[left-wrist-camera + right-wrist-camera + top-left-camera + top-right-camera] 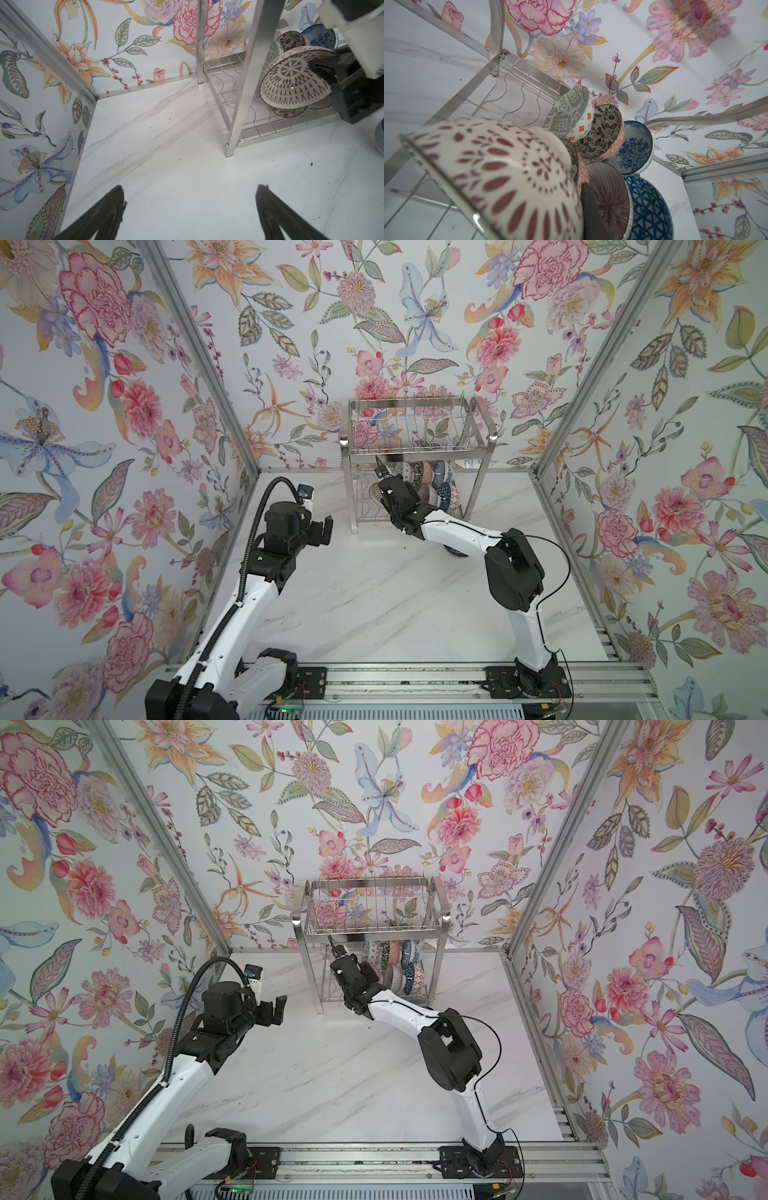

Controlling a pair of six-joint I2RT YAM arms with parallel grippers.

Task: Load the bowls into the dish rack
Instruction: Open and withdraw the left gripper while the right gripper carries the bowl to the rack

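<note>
Frame centre: brown-petal bowl (500, 170) is pinched at its rim by the right gripper (382, 489), at the dish rack (415, 456) lower shelf, beside racked bowls (434, 483). Left of centre, left gripper (323, 528) fingers are spread wide.

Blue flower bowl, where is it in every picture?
Top view: the blue flower bowl stands rightmost in the far row on the dish rack's lower shelf.
Top view: blue flower bowl, same far-row spot.
Left wrist: blue flower bowl, just past the black-leaf bowl.
Right wrist: blue flower bowl, next to the black-leaf bowl.
Shared landmark: the dish rack.
</note>
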